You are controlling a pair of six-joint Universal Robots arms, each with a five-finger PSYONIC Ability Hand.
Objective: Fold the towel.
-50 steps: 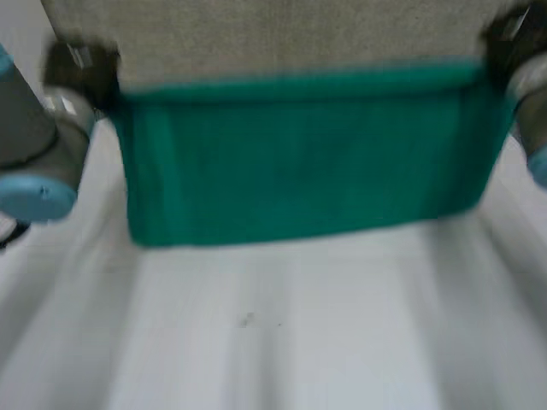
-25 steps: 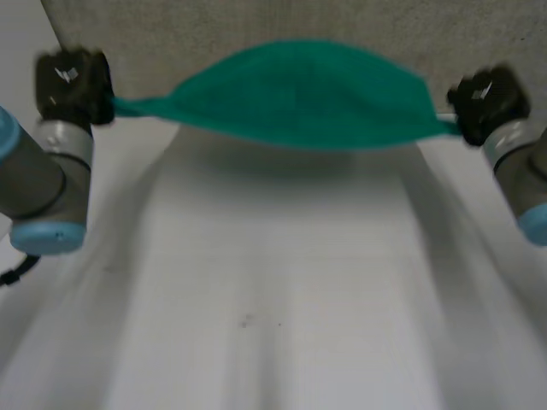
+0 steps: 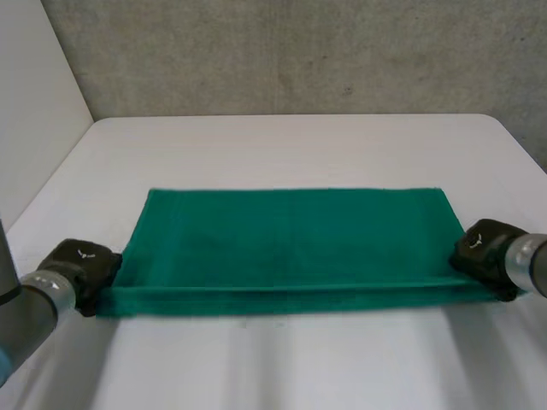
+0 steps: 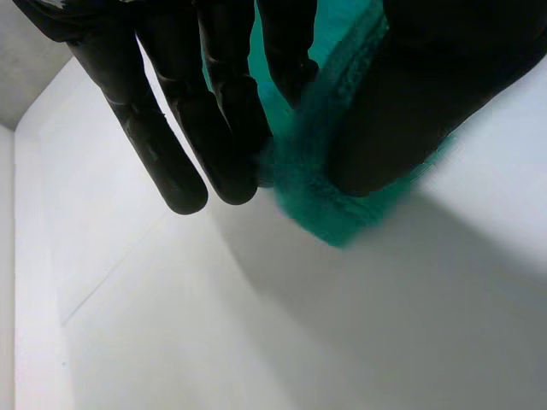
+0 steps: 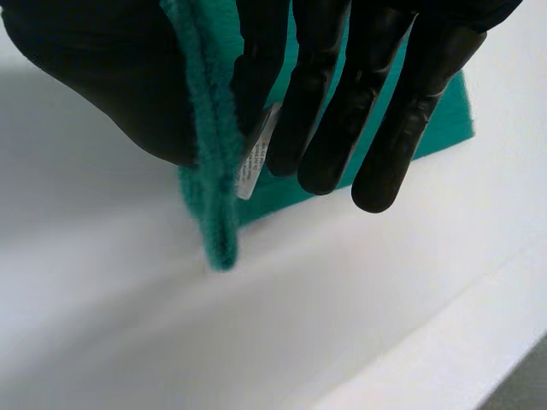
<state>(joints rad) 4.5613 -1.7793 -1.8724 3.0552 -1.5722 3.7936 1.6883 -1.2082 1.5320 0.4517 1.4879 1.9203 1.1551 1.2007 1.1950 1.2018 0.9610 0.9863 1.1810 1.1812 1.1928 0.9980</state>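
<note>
While only the far part of the green towel [image 3: 291, 239] lies on the white table [image 3: 291, 145], I hold the towel up at its two near corners. My left hand [image 3: 81, 265] is at the near left corner. My left wrist view shows my thumb [image 4: 427, 94] on one side of the cloth and my fingers [image 4: 231, 128] on the other, and they pinch the corner tight between them. My right hand [image 3: 483, 248] is at the near right corner. It does the same thing: thumb [image 5: 102, 77] on one side, fingers [image 5: 316, 102] on the other, with the towel's edge squeezed between. A small white label [image 5: 254, 166] on the towel sits right by those fingers. The towel is long from left to right and stretched straight between my hands. Along the near edge it looks like two layers, one on top of the other. A grey wall [image 3: 291, 51] stands behind the table
</note>
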